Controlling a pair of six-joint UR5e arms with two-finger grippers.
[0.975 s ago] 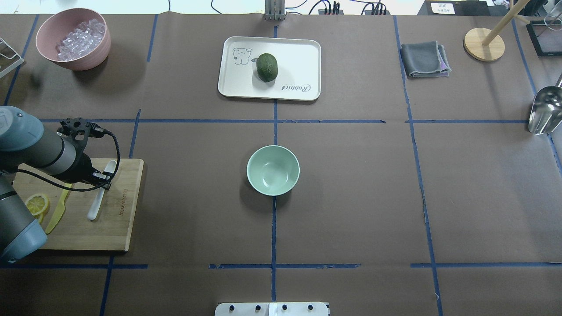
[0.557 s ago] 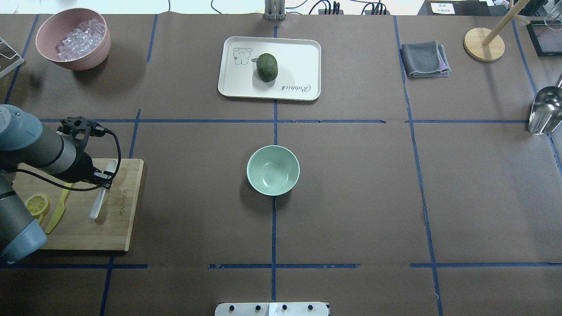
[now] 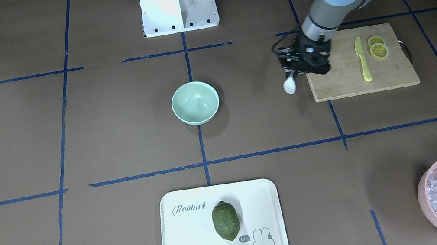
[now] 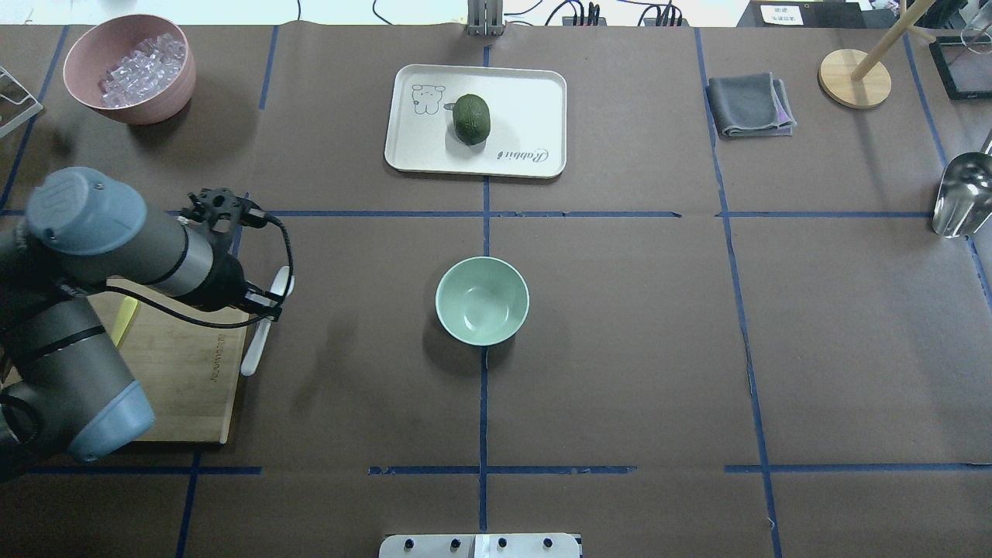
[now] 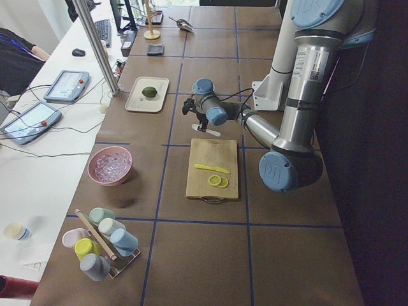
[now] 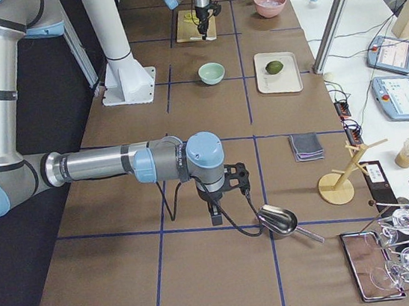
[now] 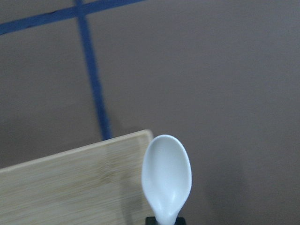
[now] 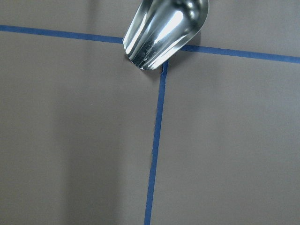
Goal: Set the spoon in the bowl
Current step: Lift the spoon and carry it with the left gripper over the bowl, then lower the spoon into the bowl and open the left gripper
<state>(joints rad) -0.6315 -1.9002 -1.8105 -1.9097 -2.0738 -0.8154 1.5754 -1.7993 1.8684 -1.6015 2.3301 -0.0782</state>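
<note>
Our left pincer (image 4: 267, 308) is pinching the spoon (image 4: 254, 350) near the neck, its oval tip just past the edge of the cutting board (image 4: 186, 372) below. From the pincer sideways to the bowl (image 4: 482, 301), well apart, lies bare surface (image 4: 364, 333). The grip itself is mostly hidden under the wrist (image 4: 209, 275), and whether the right pincer (image 6: 216, 212), near the metal scoop (image 6: 277, 221), is spread or pressed together we cannot tell.

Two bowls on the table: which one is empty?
The small mint-green bowl in the middle: its glossy inside is bare. The larger pink bowl, far off on the robot's left, holds clear ice-like pieces.
</note>
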